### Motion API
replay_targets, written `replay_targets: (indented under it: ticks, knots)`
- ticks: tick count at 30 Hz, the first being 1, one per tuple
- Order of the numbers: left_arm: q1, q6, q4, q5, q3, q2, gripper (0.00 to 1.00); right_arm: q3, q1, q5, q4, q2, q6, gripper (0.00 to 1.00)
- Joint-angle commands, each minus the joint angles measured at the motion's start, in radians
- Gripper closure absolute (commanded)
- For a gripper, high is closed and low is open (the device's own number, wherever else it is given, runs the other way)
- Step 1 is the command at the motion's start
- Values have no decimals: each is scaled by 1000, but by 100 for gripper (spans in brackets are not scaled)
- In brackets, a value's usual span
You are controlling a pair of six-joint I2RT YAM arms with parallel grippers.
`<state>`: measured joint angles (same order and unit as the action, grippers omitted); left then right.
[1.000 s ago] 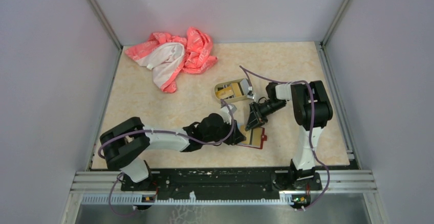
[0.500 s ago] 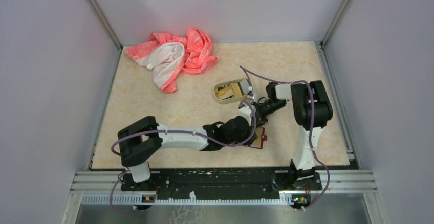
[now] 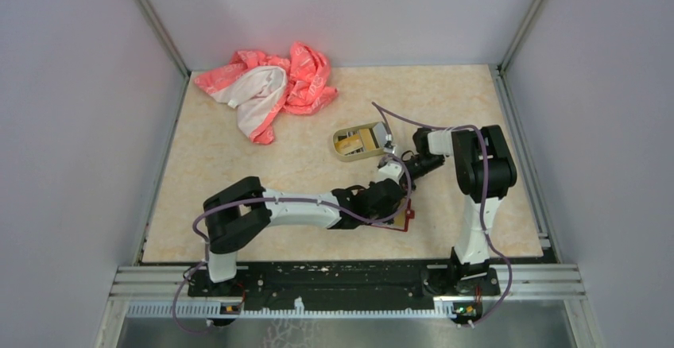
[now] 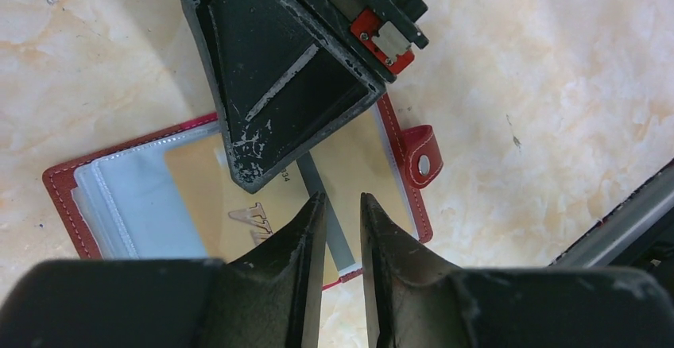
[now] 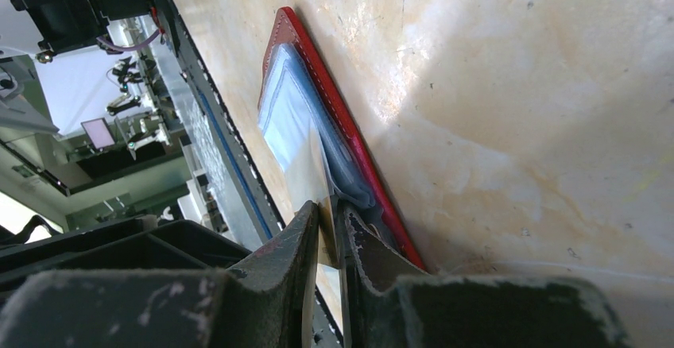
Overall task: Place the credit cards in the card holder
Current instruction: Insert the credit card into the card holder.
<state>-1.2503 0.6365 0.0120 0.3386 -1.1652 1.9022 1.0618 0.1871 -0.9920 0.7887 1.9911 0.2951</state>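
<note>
Nearest you, your left tool point(image 4: 340, 205) hangs low over the small dark-red leather folding card holder point(image 4: 409, 145). The holder lies open on the pale marbled desk point(image 4: 556, 86) near the front edge, between the two arms. The left tool's jaws stand a narrow slit apart, with nothing that I can see between them. Just beyond, your right tool point(image 5: 330, 209) is clamped on the edge of a thin yellow-gold plastic credit card point(image 4: 214, 205) that lies across the holder's greyish inner pockets. I cannot tell whether its leading edge is inside a sleeve or only on top. You look to be midway through seating this card. The next move probably calls for steadying the holder with the left tool so it cannot slide. You would then push the card flat along the pocket and let go of it. Farther back, the tan rounded-corner tin tray point(image 3: 342, 136) holds more yellow cards point(image 3: 355, 143), so more trips likely remain. Farthest off, a crumpled pink-and-white cloth point(image 3: 270, 90) lies by the back wall.
</note>
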Motion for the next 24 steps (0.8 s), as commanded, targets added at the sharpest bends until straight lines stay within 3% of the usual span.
replay_targets:
  ticks: [1,13,24]
  knots:
    - [-8,17,-63,27,-52,30,71,29,8,8,-33,14,22,86]
    - [-17,12,-95,43,-103,78,69,30,8,9,-34,16,22,86]
    - [-26,16,-172,146,-129,97,62,30,8,9,-32,17,22,85]
